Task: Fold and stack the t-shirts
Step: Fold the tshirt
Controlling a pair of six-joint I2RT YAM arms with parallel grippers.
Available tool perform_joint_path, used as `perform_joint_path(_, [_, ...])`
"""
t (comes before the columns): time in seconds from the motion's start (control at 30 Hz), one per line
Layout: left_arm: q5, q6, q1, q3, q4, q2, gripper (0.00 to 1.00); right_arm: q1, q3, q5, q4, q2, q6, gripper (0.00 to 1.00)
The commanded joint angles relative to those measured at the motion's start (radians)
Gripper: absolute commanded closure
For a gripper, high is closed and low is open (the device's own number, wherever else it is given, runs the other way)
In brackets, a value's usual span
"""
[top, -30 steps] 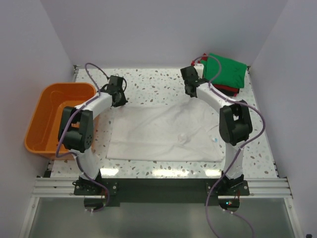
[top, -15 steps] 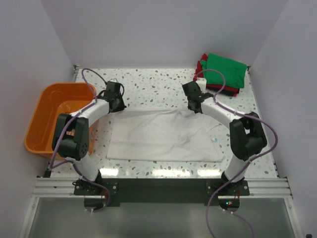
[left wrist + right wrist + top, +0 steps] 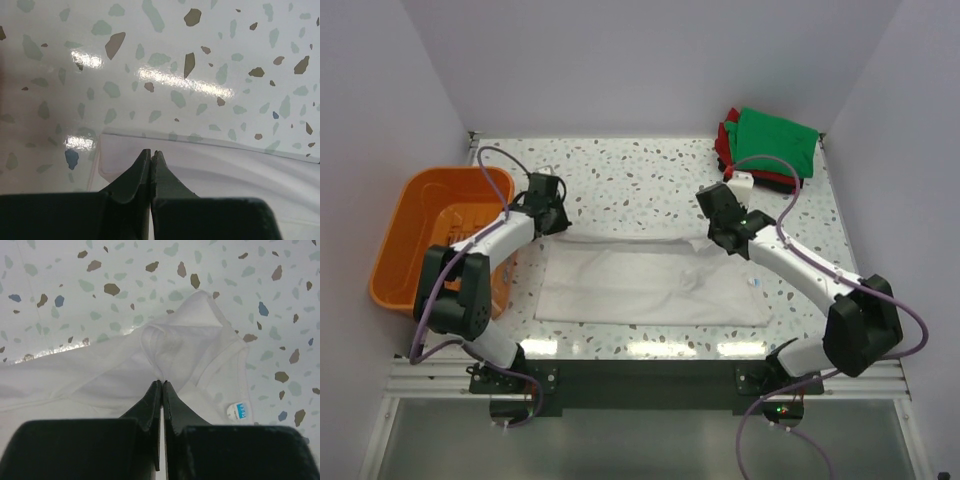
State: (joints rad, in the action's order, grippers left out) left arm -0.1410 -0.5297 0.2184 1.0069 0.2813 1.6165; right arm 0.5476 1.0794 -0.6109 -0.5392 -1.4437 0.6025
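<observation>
We see left claw (image 3: 151, 152), right claw (image 3: 161, 382) each pinching far side of off-white t-shirt (image 3: 650, 290), spread on speckled worktop (image 3: 640, 185).

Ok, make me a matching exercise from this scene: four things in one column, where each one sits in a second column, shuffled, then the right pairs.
Things
1. orange basket
2. green t-shirt
3. off-white t-shirt
4. light-blue neck label

Places
A. topmost in the far right corner of the table
B. at the table's left side
C. spread flat mid-table
D. on pale cloth, just beside a collar

Pairs: 1-B, 2-A, 3-C, 4-D
</observation>
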Motion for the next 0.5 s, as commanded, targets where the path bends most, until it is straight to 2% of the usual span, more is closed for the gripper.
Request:
perform_joint_path(0.0, [0.001,0.008,0.002,-0.025,-0.028,-0.061,1.00,0.026,-0.053,-0.055,-0.068,0.086,0.069,1.00])
perform_joint_path(0.47, [-0.017,-0.003,0.016,-0.114,-0.007,-0.139,1.00,0.143,-0.165,-0.049,-0.180,0.227,0.190,1.00])
